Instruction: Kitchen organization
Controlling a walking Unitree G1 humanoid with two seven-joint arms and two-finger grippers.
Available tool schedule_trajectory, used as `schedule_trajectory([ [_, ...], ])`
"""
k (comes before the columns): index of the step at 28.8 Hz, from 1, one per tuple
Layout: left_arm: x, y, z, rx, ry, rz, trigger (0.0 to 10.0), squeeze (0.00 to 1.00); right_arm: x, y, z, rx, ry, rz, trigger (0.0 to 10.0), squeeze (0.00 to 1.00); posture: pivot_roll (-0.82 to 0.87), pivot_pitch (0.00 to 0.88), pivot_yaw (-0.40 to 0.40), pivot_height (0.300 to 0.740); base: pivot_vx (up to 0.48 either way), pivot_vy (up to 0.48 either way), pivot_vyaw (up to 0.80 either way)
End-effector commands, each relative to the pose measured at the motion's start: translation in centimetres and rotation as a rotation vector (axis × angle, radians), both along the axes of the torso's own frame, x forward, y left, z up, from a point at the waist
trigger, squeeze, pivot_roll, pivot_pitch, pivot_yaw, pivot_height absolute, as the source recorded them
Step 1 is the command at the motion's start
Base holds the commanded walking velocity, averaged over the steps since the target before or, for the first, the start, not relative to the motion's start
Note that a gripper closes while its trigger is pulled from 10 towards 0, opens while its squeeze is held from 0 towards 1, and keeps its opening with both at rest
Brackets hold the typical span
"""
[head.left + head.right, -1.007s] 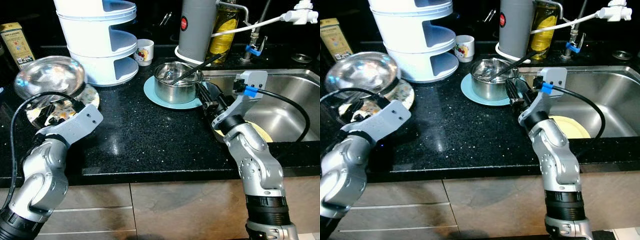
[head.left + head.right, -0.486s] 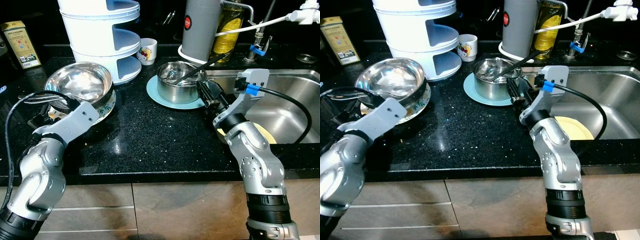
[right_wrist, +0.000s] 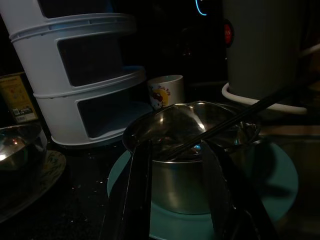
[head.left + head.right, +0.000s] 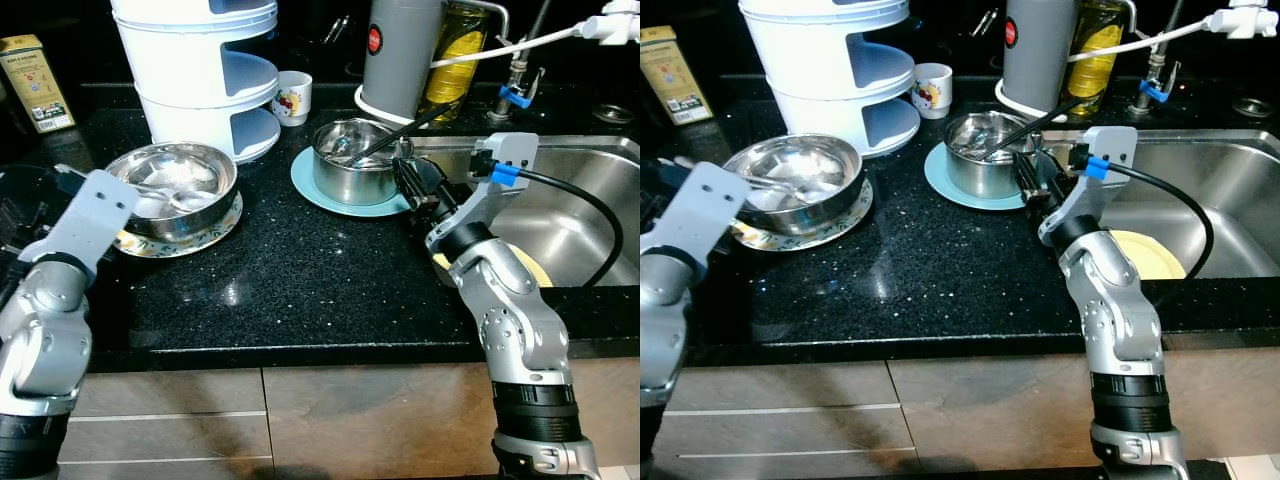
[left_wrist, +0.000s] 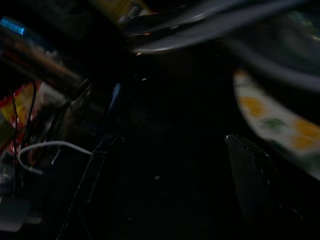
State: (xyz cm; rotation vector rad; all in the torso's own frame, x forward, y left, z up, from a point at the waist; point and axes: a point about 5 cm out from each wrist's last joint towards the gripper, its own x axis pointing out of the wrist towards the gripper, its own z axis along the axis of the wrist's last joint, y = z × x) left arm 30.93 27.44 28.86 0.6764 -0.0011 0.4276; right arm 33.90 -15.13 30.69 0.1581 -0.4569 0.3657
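Black speckled kitchen desk (image 4: 300, 270), steel sink (image 4: 570, 215) on the right with a yellow plate (image 4: 1145, 255) lying in it. At the back I see a white tiered rack (image 4: 200, 70), a small printed cup (image 4: 291, 98), a grey canister (image 4: 400, 55), an oil bottle (image 4: 452, 50) and a faucet (image 4: 515, 70). A yellow box (image 4: 33, 82) stands back left.

Steel pot (image 4: 358, 165) sits on a light-blue plate (image 4: 312, 185), black utensil (image 4: 405, 130) leaning out of it toward the canister. Steel bowl (image 4: 175, 185) sits on a patterned plate (image 4: 180, 240) left of the pot, in front of the rack; there looks to be a spoon in it, can't confirm.

Right pincer (image 3: 177, 195) is at the pot on its sink side, fingers (image 3: 137, 200) partly open. In the wrist view they are both in front of the pot wall; contact I can't tell.

Left arm is raised at the left desk edge, just beside the patterned plate. Left pincer (image 5: 170, 195) in its wrist view is very dark: two fingers apart with a wide gap, nothing between them, plate rim close by.
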Motion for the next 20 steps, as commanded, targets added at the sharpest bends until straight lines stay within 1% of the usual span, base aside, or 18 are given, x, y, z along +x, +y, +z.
schedule_trajectory([
  [1,0.0,0.4,-0.2,-0.041,-0.009,0.010,10.0,0.00,0.0,-0.1,0.2,0.011,-0.002,0.008,10.0,0.00,0.03,0.231,-0.011,0.740,0.000,0.000,0.00],
  [3,0.0,0.4,-0.2,-0.041,-0.009,0.010,10.0,0.00,0.0,-0.1,0.2,0.011,-0.002,0.008,10.0,0.00,0.03,0.231,-0.011,0.740,0.000,0.000,0.00],
  [4,-0.1,0.7,-0.3,-0.097,-0.017,0.017,10.0,0.00,0.0,-0.2,0.2,0.011,-0.003,0.007,10.0,0.00,0.03,0.231,-0.011,0.740,0.000,0.000,0.00],
  [5,-0.1,1.3,-0.5,-0.173,-0.024,0.031,10.0,0.00,0.0,-0.2,0.2,0.009,-0.005,0.007,10.0,0.00,0.03,0.229,-0.010,0.740,0.000,0.000,0.00],
  [6,-0.1,1.3,-0.5,-0.173,-0.024,0.031,10.0,0.00,0.0,-0.2,0.2,0.009,-0.005,0.007,10.0,0.00,0.03,0.229,-0.010,0.740,0.000,0.000,0.00],
  [7,0.0,1.8,-0.7,-0.258,-0.032,0.027,10.0,0.00,-0.1,-0.2,0.3,0.008,-0.009,0.008,10.0,0.00,0.03,0.227,-0.011,0.740,0.000,0.000,0.00],
  [8,0.0,1.8,-0.7,-0.258,-0.032,0.027,10.0,0.00,-0.1,-0.2,0.3,0.008,-0.009,0.008,10.0,0.00,0.03,0.227,-0.011,0.740,0.000,0.000,0.00],
  [9,0.2,2.2,-1.0,-0.325,-0.037,0.020,10.0,1.00,-0.1,-0.2,0.3,0.008,-0.013,0.010,10.0,0.00,0.03,0.227,-0.011,0.740,0.000,0.000,0.00],
  [10,0.2,2.2,-1.0,-0.325,-0.037,0.020,10.0,1.00,-0.1,-0.2,0.3,0.008,-0.013,0.010,10.0,0.00,0.03,0.227,-0.011,0.740,0.000,0.000,0.00],
  [11,0.3,2.4,-1.3,-0.402,-0.046,0.003,10.0,1.00,-0.1,-0.2,0.3,0.008,-0.015,0.011,10.0,0.00,0.03,0.224,-0.011,0.740,0.000,0.000,0.00],
  [12,0.3,2.4,-1.3,-0.402,-0.046,0.003,10.0,1.00,-0.1,-0.2,0.3,0.008,-0.015,0.011,10.0,0.00,0.03,0.224,-0.011,0.740,0.000,0.000,0.00],
  [13,0.5,2.4,-1.6,-0.452,-0.047,-0.014,10.0,1.00,-0.1,-0.2,0.3,0.008,-0.016,0.013,10.0,0.00,0.03,0.224,-0.011,0.740,0.000,0.000,0.00],
  [15,0.7,2.4,-2.7,-0.581,-0.027,-0.030,10.0,1.00,-0.2,-0.1,0.4,0.006,-0.020,0.015,10.0,0.00,0.03,0.219,-0.010,0.740,0.000,0.000,0.00],
  [16,0.8,2.3,-3.1,-0.618,-0.018,-0.034,10.0,1.00,-0.2,-0.1,0.4,0.006,-0.021,0.017,10.0,0.00,0.03,0.219,-0.010,0.740,0.000,0.000,0.00],
  [17,0.9,2.2,-3.3,-0.639,-0.014,-0.037,10.0,1.00,-0.2,-0.1,0.4,0.005,-0.022,0.017,10.0,0.00,0.03,0.219,-0.010,0.740,0.000,0.000,0.00],
  [18,0.9,2.2,-3.3,-0.639,-0.014,-0.037,10.0,1.00,-0.2,-0.1,0.4,0.005,-0.022,0.017,10.0,0.00,0.03,0.219,-0.010,0.740,0.000,0.000,0.00],
  [19,1.2,1.8,-4.1,-0.733,-0.004,-0.056,10.0,0.00,-0.2,-0.1,0.4,0.004,-0.024,0.018,10.0,0.00,0.03,0.214,-0.010,0.740,0.000,0.000,0.00],
  [20,1.3,1.7,-4.3,-0.762,-0.010,-0.058,10.0,0.00,-0.2,0.0,0.4,0.003,-0.025,0.018,10.0,0.00,0.03,0.214,-0.010,0.740,0.000,0.000,0.00],
])
